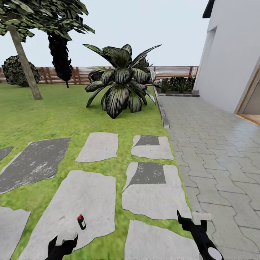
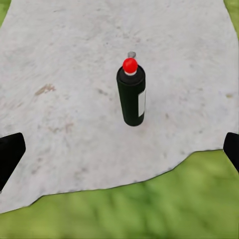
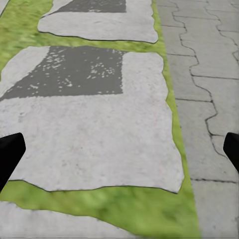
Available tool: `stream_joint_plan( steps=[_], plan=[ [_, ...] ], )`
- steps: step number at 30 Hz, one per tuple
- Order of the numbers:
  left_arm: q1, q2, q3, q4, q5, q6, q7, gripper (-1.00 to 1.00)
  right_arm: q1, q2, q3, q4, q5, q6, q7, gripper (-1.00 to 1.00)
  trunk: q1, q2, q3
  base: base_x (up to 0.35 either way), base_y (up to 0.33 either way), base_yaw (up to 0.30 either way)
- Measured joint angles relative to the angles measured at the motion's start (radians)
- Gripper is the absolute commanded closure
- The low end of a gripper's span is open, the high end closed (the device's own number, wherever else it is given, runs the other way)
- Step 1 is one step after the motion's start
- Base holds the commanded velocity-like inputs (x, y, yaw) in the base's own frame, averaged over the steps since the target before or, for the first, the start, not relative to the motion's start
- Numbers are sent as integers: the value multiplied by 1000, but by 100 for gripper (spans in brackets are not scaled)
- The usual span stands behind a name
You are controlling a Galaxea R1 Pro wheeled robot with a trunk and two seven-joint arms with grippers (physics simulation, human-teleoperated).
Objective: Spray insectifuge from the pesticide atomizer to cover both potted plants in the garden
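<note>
atomizer [image 2: 132,94] beyond left gripper [image 2: 119,149] (apart)

**Colours across my garden view**

The small dark green-black atomizer bottle [image 2: 132,97] in front of me wears a bright red top, a pale grey nozzle and a white label strip down one side. It stands on a pale grey stepping stone [image 2: 74,99] mottled with faint brown specks. My left black gripper [image 1: 62,245] and my right black gripper [image 1: 190,221] each show a pale grey patch near the fingers. The lawn [image 1: 54,112] is vivid green with yellowish streaks. Other stones [image 1: 36,160] carry dark charcoal patches. The patio [image 1: 216,144] is grey interlocking paving. The fence [image 1: 173,72] is brown, horizontally slatted. The big bush [image 1: 121,81] has dark leaves streaked white.
</note>
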Motion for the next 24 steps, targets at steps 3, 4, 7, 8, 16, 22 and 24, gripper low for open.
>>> stream_joint_plan(
  steps=[3, 4, 7, 8, 16, 22, 24],
  plan=[
    [0, 0, 1, 0, 0, 0, 3, -100, 0, 0, 0, 0, 0, 0, 0, -100, 5, -8, -16, 0, 0, 0],
    [0, 1, 3, 0, 0, -1, 4, -100, 0, 0, 0, 0, 0, 0, 0, -100, 5, -8, -21, 0, 0, 0],
    [0, 2, 5, 0, 0, -1, 4, -100, 0, 0, 0, 0, 0, 0, 0, -100, 7, -9, -37, 0, 0, 0],
    [0, 2, 5, 0, 0, -2, 4, -100, 0, 0, 0, 0, 0, 0, 0, -100, 7, -9, -43, 0, 0, 0],
    [0, 2, 6, 0, 0, -2, 4, -100, 0, 0, 0, 0, 0, 0, 0, -100, 11, -11, -86, 0, 0, 0],
    [0, 1, 3, 0, 0, -2, 4, -100, 0, 0, 0, -1, 0, 0, 0, -100, 13, -12, -119, 0, 0, 0],
    [0, 1, 2, 0, 0, -2, 4, -100, 0, 0, 0, -1, -1, 0, 0, -100, 14, -13, -130, 0, 0, 0]
  ],
)
